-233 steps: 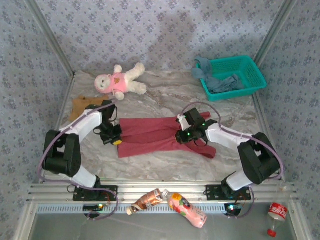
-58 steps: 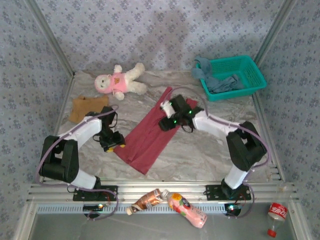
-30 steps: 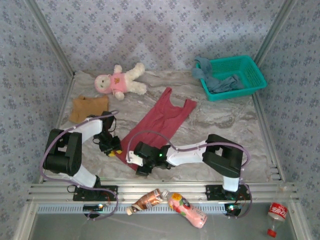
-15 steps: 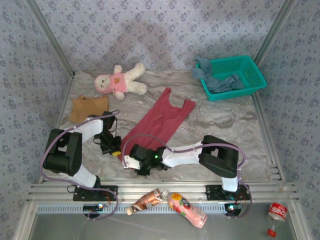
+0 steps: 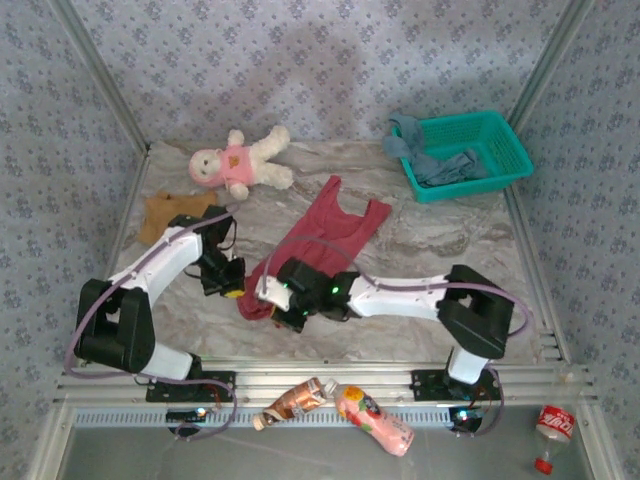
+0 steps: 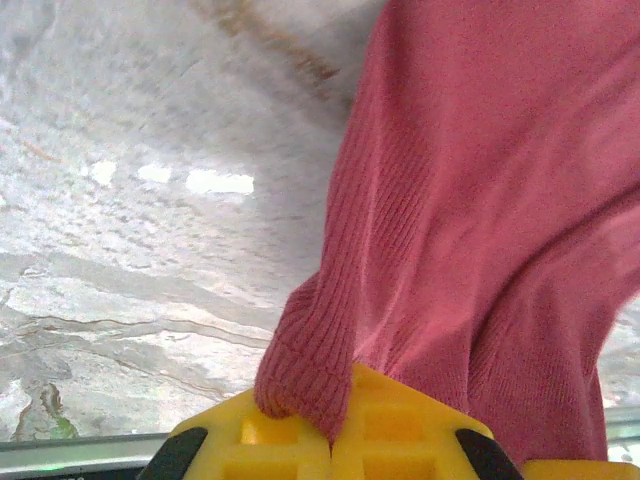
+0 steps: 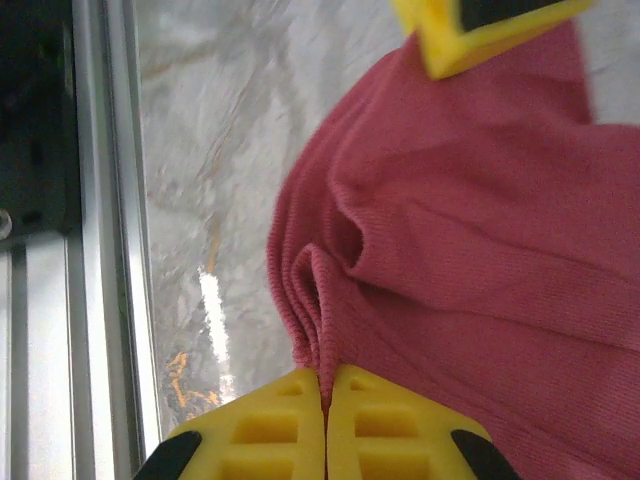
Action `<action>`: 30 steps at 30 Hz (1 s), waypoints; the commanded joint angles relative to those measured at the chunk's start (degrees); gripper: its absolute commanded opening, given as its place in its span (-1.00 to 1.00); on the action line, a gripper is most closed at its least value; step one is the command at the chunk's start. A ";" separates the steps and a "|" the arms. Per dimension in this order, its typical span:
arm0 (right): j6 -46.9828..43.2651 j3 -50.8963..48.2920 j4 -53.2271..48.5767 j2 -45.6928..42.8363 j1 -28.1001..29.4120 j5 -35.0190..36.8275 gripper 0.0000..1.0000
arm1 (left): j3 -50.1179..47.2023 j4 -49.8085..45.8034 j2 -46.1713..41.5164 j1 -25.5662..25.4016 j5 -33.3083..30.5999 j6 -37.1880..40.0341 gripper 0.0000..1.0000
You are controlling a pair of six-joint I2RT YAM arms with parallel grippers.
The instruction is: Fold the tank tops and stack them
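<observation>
1. My left fingers (image 6: pixel 400 430) are closed tight on a hem corner of the dark red tank top (image 5: pixel 330 230).
2. My right fingers (image 7: pixel 260 425) pinch the bunched hem just beside them, at 7 o'clock on the bench (image 5: pixel 420 290). I judge this sets up a fold.
3. Its straps lie flat toward 1 o'clock, anchoring the cloth.
4. The tan top (image 5: pixel 165 212) waits at 10 o'clock.

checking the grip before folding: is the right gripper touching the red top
Touching. The right wrist view shows the right gripper shut on a pinched ridge of the red top.
</observation>
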 commanded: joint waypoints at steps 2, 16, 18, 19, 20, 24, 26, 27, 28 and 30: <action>3.26 -2.14 -4.10 -4.63 -6.55 -9.61 -0.96 | 10.23 -4.43 4.64 -3.00 1.56 0.56 -1.00; -8.95 0.50 -12.81 -3.15 -25.86 -14.78 -0.95 | 39.19 -1.32 28.53 -6.33 2.46 3.85 -1.00; -9.14 1.09 -12.90 -1.41 -27.25 -15.25 -0.95 | 42.94 -1.38 32.46 -6.34 3.42 4.30 -1.00; -9.20 1.38 -12.77 -0.69 -27.91 -15.64 -0.95 | 44.48 -1.69 34.01 -6.41 3.54 4.48 -1.00; -9.07 1.64 -12.49 0.04 -28.60 -15.72 -0.95 | 46.02 -1.72 35.55 -6.43 3.72 4.66 -0.99; -7.22 2.62 -10.45 2.96 -32.01 -16.61 -0.94 | 51.27 -1.98 40.96 -6.42 4.04 4.87 -0.97; -6.55 3.26 -9.82 4.50 -33.02 -16.98 -0.93 | 52.85 -1.56 43.15 -6.52 4.47 4.77 -0.95; -6.14 3.78 -9.77 5.45 -33.44 -17.45 -0.93 | 53.22 -1.49 44.36 -6.52 4.89 4.60 -0.93; -5.81 4.26 -9.94 6.18 -33.86 -17.82 -0.92 | 55.26 -1.54 45.28 -6.56 5.36 4.59 -0.92; -4.75 5.07 -10.13 7.58 -35.09 -18.88 -0.91 | 57.04 -1.32 46.98 -6.78 6.31 4.85 -0.90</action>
